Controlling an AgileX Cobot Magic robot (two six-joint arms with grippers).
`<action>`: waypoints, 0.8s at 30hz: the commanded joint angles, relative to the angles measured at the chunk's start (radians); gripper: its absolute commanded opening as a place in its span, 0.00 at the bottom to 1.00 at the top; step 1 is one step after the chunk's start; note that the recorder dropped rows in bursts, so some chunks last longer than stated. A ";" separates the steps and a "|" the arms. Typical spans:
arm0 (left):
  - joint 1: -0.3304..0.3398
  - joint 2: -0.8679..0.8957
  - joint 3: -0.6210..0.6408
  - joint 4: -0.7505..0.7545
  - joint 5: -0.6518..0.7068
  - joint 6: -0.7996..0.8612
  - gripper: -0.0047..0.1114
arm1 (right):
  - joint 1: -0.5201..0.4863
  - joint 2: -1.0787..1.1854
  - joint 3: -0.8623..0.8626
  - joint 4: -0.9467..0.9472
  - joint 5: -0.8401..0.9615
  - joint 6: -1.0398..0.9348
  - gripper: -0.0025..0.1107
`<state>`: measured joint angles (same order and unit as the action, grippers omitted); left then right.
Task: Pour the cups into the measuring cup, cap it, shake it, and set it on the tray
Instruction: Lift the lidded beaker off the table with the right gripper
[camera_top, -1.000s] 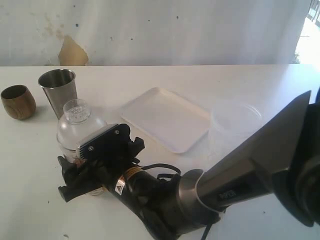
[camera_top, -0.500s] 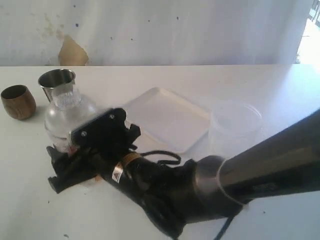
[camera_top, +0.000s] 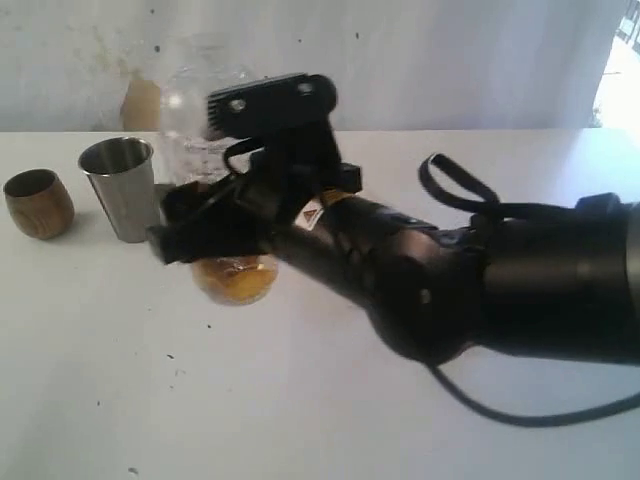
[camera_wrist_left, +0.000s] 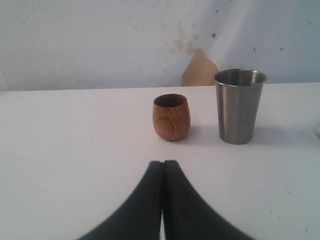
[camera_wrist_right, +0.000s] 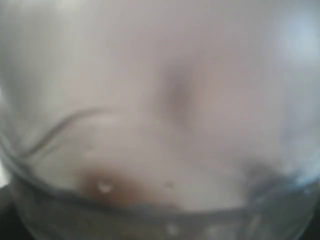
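Observation:
The measuring cup (camera_top: 205, 110), a clear rounded vessel with amber liquid (camera_top: 235, 282) in its bottom, hangs above the table just right of the steel tumbler (camera_top: 120, 190). My right gripper (camera_top: 200, 228) is clasped around its middle. In the right wrist view its blurred clear wall (camera_wrist_right: 160, 125) fills the picture. The wooden cup (camera_top: 38, 203) stands left of the tumbler. My left gripper (camera_wrist_left: 163, 162) is shut and empty, low over the table and facing the wooden cup (camera_wrist_left: 171, 117) and the tumbler (camera_wrist_left: 239, 107). My right arm hides the tray.
The white table (camera_top: 120, 380) stretches to the pale wall, which has a peeled tan patch (camera_wrist_left: 199, 67). My bulky right arm (camera_top: 480, 280) crosses the middle and right of the exterior view, with a black cable loop (camera_top: 452, 170) above it.
My right gripper has swung the measuring cup up off the table and toward the front. The arm now covers the tray and the frosted tub. Both cups stand as before.

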<state>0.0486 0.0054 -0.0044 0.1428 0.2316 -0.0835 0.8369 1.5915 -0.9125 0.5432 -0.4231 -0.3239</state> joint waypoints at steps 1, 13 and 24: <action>-0.002 -0.005 0.004 -0.009 0.002 -0.005 0.04 | 0.017 -0.044 -0.017 -0.316 -0.033 0.012 0.02; -0.002 -0.005 0.004 -0.009 0.006 -0.005 0.04 | -0.001 -0.027 -0.018 -0.260 -0.038 -0.040 0.02; -0.002 -0.005 0.004 -0.009 0.006 -0.003 0.04 | -0.026 -0.025 -0.023 -0.362 0.014 0.053 0.02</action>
<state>0.0486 0.0054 -0.0044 0.1428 0.2360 -0.0835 0.7913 1.6001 -0.9235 0.5437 -0.3899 -0.2548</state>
